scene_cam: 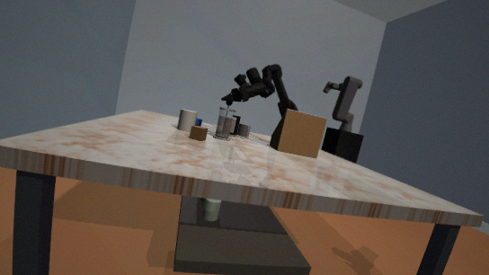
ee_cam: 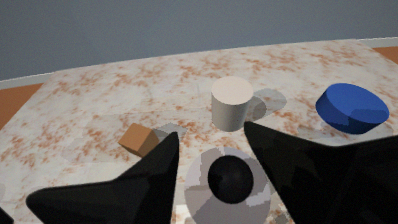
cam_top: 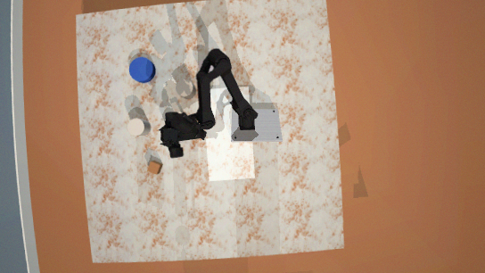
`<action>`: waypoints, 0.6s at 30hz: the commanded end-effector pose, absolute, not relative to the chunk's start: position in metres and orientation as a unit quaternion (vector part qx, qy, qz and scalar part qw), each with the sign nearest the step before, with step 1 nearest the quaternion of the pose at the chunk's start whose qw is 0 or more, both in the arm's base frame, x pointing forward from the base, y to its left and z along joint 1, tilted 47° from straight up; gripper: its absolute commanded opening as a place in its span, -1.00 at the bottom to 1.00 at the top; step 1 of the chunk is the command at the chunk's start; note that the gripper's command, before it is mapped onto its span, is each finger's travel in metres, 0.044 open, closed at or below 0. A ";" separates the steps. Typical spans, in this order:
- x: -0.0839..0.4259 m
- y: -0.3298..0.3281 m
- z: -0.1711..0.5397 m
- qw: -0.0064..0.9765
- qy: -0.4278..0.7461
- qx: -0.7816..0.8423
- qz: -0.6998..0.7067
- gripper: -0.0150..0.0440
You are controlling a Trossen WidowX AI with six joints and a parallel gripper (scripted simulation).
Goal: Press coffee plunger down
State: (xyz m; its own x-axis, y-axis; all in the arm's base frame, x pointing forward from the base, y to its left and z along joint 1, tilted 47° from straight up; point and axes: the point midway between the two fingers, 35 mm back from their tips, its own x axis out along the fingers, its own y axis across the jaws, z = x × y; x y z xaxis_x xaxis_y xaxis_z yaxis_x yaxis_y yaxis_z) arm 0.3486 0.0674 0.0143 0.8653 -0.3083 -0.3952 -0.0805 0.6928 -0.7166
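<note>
1. One arm only, black, reaching from its grey base plate (cam_top: 263, 122) out over the marbled counter (cam_top: 290, 214).
2. Claw (ee_cam: 212, 150) spread apart, pinching nothing; dark fingers standing either side of the plunger knob (ee_cam: 230, 178) with a visible gap on both sides in the wrist view.
3. Coffee press (scene_cam: 223, 122) upright on the counter, directly under the claw (scene_cam: 229, 100); glass body with a dark handle on its far side in the exterior view.
4. Plunger knob sitting low, close against the round grey lid (ee_cam: 200, 192); seen from the wrist as a black ball centred on that lid.
5. Press itself hidden beneath the wrist and claw (cam_top: 171, 140) in the top view.
6. Cream cylinder (ee_cam: 231, 103) beyond the press, near but apart from it; same item (cam_top: 135, 128) just beside the claw from above, and the pale cylinder (scene_cam: 187, 119) in the exterior view.
7. Small brown cube (ee_cam: 139, 139) near the press on the counter, not touching; also seen at (cam_top: 154, 167) and (scene_cam: 198, 132).
8. Blue squat cylinder (ee_cam: 351, 108) well apart from the press, toward the far edge; (cam_top: 142, 70) from above.
9. Large tan box (scene_cam: 298, 132) on the counter nearer the exterior camera; second grey arm (scene_cam: 343, 101) on a dark stand behind it.
</note>
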 end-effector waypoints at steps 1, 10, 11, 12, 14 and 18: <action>0.349 0.068 0.014 0.886 0.252 -0.385 -0.062 0.73; 0.347 0.076 0.020 0.885 0.255 -0.384 -0.062 1.00; 0.346 0.080 0.024 0.885 0.256 -0.383 -0.063 1.00; 0.344 0.086 0.030 0.885 0.258 -0.383 -0.063 1.00; 0.338 0.099 0.045 0.884 0.260 -0.383 -0.064 1.00; 0.323 0.117 0.073 0.882 0.260 -0.386 -0.067 1.00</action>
